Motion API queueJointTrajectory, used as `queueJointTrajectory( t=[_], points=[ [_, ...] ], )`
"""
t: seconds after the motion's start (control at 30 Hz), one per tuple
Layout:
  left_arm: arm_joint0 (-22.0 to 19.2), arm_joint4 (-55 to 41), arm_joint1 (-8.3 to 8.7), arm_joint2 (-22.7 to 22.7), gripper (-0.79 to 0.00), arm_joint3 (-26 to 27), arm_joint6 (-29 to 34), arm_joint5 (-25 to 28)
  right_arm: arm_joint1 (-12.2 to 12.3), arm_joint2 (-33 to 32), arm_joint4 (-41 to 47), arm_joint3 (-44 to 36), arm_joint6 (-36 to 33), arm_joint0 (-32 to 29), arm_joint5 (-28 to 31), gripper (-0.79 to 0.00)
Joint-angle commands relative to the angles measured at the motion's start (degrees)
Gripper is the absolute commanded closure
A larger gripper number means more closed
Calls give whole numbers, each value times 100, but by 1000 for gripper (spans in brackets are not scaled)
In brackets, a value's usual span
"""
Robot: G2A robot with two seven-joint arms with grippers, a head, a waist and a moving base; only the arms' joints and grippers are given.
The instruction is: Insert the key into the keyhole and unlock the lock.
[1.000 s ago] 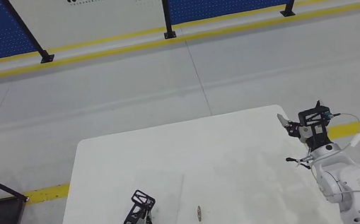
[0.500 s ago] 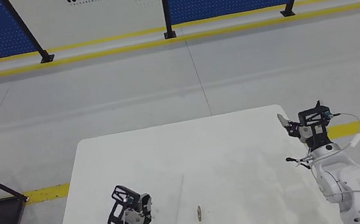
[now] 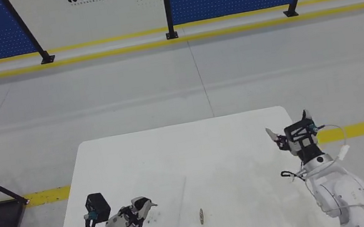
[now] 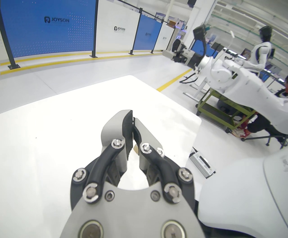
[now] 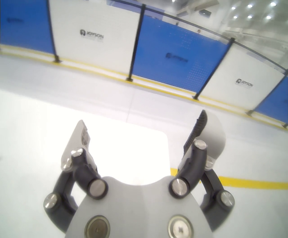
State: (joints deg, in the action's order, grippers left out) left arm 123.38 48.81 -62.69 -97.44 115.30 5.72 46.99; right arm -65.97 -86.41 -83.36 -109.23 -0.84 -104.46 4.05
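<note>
Slim metal lock (image 3: 201, 215) lying on a smooth white surface (image 3: 230, 142).
Left claw (image 4: 132, 115) pinched narrow; right claw (image 5: 141, 118) spread wide.

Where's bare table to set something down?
Free: far half of the table, and the stretch between the small metal piece and the right gripper. Tighter at the near edge, between the left gripper and that piece.

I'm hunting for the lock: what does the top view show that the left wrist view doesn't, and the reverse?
Top view's own: a small slim metallic lock lying on the white rectangular table. Left wrist view's own: the left gripper's black ribbed pads pressed together at the tips, and a flat grey box on the floor. Shared: the table and the open right gripper.
</note>
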Motion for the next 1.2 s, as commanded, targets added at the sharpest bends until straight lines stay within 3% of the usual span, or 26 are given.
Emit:
queueJointTrajectory(
  t=[0.0,0.27,0.57,0.9,1.07,1.17],
  points=[
    [-1,7,0,2,0,2,5,-12,0,295,-260,-197,-71,-282,257,-785],
    [-1,7,0,2,0,2,5,-12,-24,1433,-845,-458,-410,-845,939,-785],
    [-1,7,0,2,0,2,5,-12,-119,2515,-548,237,-694,-616,1488,-785],
    [-1,7,0,2,0,2,5,-12,-350,3509,-818,1147,-714,-151,280,-785],
    [-1,7,0,2,0,2,5,-12,-448,3759,-824,1462,-617,93,-163,-619],
    [-1,7,0,2,0,2,5,-12,-484,3833,-793,1590,-576,205,-289,-403]
  ],
)
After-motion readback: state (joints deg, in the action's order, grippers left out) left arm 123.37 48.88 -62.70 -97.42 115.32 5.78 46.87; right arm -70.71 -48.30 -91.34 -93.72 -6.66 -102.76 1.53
